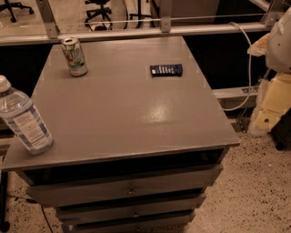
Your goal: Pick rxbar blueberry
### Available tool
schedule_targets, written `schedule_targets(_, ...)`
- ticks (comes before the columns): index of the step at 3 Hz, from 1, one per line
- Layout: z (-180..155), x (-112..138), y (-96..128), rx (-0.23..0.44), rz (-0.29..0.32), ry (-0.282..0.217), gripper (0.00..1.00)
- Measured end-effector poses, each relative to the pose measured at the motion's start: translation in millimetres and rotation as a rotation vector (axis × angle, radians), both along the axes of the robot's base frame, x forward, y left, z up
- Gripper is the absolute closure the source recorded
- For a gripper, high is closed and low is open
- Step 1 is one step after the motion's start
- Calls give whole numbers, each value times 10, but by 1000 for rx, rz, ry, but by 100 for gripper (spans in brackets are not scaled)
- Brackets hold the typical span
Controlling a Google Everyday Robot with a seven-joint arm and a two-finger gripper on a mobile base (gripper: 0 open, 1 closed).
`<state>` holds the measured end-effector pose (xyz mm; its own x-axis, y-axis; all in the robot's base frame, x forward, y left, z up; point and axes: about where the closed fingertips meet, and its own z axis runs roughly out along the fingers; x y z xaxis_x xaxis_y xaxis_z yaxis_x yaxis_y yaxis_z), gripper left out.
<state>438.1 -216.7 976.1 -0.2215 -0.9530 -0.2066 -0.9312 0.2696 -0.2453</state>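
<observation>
Though only at approach: water bottle (22, 120) near left, soda can (75, 56) far left, rxbar blueberry (166, 69) flat on the cabinet (118, 118), far right of centre. Gripper in view at the right edge, open; next needs a reach to just above the bar

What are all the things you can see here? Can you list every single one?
cabinet: one, grey, middle of the view
drawers: three, grey, front of the cabinet
soda can: one, green and white, upright at the far left of the cabinet top
rxbar blueberry: one, dark navy blue, lying flat at the far right of the cabinet top
water bottle: one, clear with a white cap, near left edge of the cabinet top
office chairs: two, black, far background
cable: one, white, right of the cabinet
gripper: one, cream, right edge of the view, beside the cabinet, away from the bar
</observation>
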Motion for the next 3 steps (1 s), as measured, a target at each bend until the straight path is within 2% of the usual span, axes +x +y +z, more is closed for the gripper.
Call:
schedule_targets(1, 0, 0, 0, 0, 0, 0, 0)
schedule_targets(2, 2, 114, -44, 39, -24, -27, 0)
schedule_targets(3, -109, 733, -46, 218, -55, -95, 0)
